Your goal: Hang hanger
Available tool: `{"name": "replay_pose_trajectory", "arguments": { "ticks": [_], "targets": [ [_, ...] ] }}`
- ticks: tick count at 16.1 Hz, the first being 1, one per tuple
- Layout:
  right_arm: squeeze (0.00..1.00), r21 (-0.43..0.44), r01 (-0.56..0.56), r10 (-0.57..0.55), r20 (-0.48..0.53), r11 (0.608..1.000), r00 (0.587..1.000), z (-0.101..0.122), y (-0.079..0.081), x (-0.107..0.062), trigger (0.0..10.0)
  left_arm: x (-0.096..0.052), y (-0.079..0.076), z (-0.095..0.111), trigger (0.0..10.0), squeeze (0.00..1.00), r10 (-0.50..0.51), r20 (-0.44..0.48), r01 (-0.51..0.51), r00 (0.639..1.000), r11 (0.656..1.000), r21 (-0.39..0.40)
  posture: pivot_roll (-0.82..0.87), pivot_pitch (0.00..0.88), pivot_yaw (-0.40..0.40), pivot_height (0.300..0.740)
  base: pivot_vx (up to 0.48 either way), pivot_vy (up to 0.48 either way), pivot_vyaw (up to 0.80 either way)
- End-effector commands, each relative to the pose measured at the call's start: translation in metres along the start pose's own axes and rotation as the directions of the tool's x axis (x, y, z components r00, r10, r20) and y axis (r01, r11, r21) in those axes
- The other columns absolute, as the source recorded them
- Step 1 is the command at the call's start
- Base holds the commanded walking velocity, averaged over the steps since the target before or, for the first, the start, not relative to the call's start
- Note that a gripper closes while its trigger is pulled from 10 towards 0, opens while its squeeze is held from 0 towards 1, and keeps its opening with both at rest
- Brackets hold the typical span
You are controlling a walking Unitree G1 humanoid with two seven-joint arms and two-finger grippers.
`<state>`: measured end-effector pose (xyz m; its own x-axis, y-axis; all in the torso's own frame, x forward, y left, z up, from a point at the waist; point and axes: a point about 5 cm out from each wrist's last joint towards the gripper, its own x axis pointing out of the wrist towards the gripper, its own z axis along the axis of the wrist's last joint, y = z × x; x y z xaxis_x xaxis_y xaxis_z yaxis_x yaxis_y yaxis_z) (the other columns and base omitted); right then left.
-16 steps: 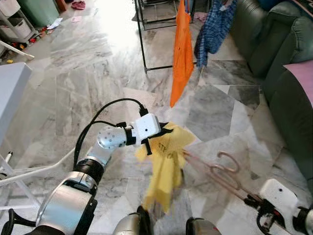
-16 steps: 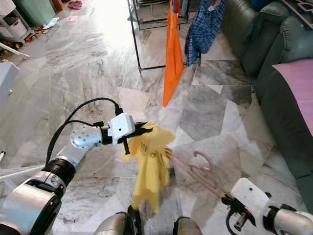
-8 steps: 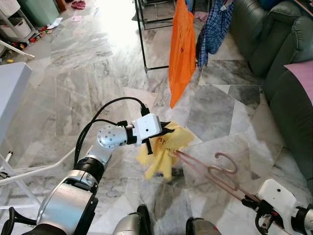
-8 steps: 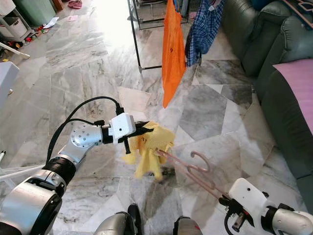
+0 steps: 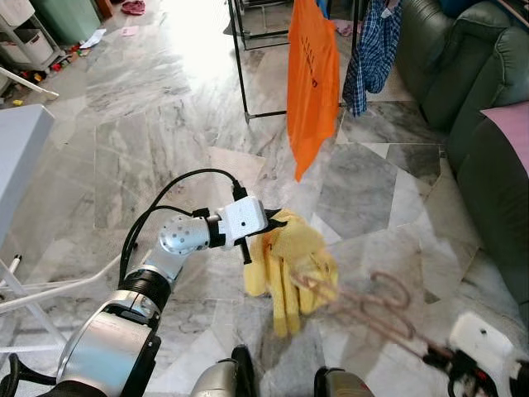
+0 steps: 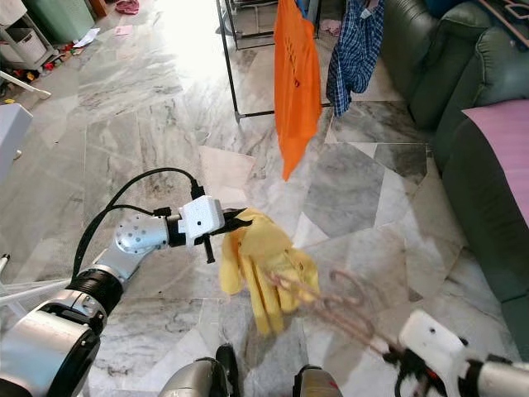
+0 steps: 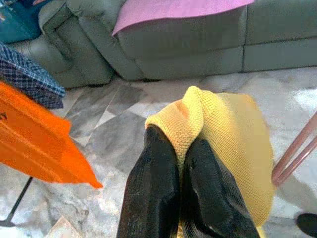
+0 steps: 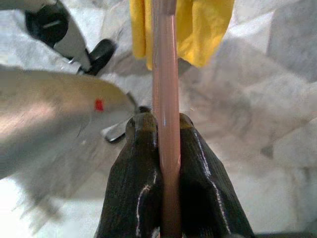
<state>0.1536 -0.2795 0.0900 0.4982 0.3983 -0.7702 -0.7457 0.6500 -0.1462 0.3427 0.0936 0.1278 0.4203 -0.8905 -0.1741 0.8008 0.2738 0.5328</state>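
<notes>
Left gripper point(image 7: 181, 148) pinches yellow garment point(image 5: 289, 260); right gripper point(image 8: 166, 136) clamps pink hanger point(image 8: 166, 99)

Grey-veined marble floor point(image 5: 149, 124) filled the frame, sunlit at top centre. A dark green sofa point(image 5: 471, 91) with a pink cover point(image 5: 512, 132) stood at right; a black drying rack point(image 5: 248, 50) stood behind.

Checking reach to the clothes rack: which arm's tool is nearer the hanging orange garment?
Left. The left tool, shut on the yellow cloth, sits just below the orange garment; the right tool, gripping the pink hanger, is lower, farther away.
</notes>
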Motion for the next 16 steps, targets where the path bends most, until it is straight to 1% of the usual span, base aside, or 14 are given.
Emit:
{"name": "replay_pose_trajectory", "arguments": {
  "ticks": [1, 3, 4, 5, 6, 7, 9, 12, 16],
  "targets": [
    [0.00, 0.001, -0.050, 0.050, -0.009, 0.999, 0.999, -0.001, 0.008, 0.001, 10.0, -0.005, -0.002, -0.004, 10.0, 0.00, 0.006, -0.013, -0.005, 1.000, 1.000, 0.009, -0.26, 0.228, 0.128, 0.740, 0.000, 0.000, 0.00],
    [0.00, -0.010, -0.027, 0.027, -0.050, 1.000, 0.998, -0.010, 0.009, 0.003, 10.0, -0.004, -0.003, -0.004, 10.0, 0.00, 0.003, -0.010, -0.003, 1.000, 1.000, 0.009, -0.26, 0.229, 0.130, 0.740, 0.000, 0.000, 0.00],
    [0.00, -0.023, -0.003, 0.002, -0.054, 1.000, 0.999, -0.010, 0.006, 0.004, 10.0, -0.003, -0.005, -0.004, 10.0, 0.00, -0.003, -0.007, 0.003, 1.000, 1.000, 0.012, -0.26, 0.229, 0.129, 0.740, 0.000, 0.000, 0.00],
    [0.00, -0.026, 0.029, -0.030, -0.036, 0.999, 0.999, -0.008, 0.002, 0.005, 10.0, -0.003, -0.006, -0.004, 10.0, 0.00, -0.007, -0.005, 0.007, 1.000, 1.000, 0.014, -0.26, 0.229, 0.129, 0.740, 0.000, 0.000, 0.00],
    [0.00, -0.051, 0.102, -0.102, -0.006, 0.994, 0.995, -0.003, -0.006, 0.007, 10.0, -0.002, -0.007, -0.004, 10.0, 0.00, -0.008, -0.006, 0.008, 1.000, 1.000, 0.014, -0.26, 0.231, 0.132, 0.740, 0.000, 0.000, 0.00],
    [0.00, -0.041, 0.180, -0.179, 0.031, 0.983, 0.983, 0.003, -0.014, 0.010, 10.0, -0.002, -0.010, -0.007, 10.0, 0.00, -0.002, -0.012, 0.003, 1.000, 1.000, 0.002, -0.26, 0.232, 0.133, 0.740, 0.000, 0.000, 0.00],
    [0.00, -0.038, 0.194, -0.191, 0.080, 0.980, 0.978, 0.011, -0.008, 0.020, 10.0, -0.003, -0.018, -0.011, 10.0, 0.00, -0.001, -0.018, 0.001, 1.000, 1.000, -0.022, -0.26, 0.232, 0.135, 0.740, 0.000, 0.000, 0.00],
    [0.00, -0.036, 0.178, -0.174, 0.106, 0.983, 0.979, 0.015, 0.002, 0.032, 10.0, -0.001, -0.020, -0.010, 10.0, 0.00, 0.004, 0.004, -0.003, 1.000, 0.999, -0.033, -0.25, 0.235, 0.136, 0.740, 0.000, 0.000, 0.00],
    [0.00, -0.031, 0.174, -0.169, 0.122, 0.984, 0.978, 0.018, 0.001, 0.036, 10.0, 0.001, -0.018, -0.005, 10.0, 0.00, -0.002, 0.024, 0.002, 1.000, 1.000, -0.024, -0.25, 0.234, 0.135, 0.740, 0.000, 0.000, 0.00]
  ]
}}
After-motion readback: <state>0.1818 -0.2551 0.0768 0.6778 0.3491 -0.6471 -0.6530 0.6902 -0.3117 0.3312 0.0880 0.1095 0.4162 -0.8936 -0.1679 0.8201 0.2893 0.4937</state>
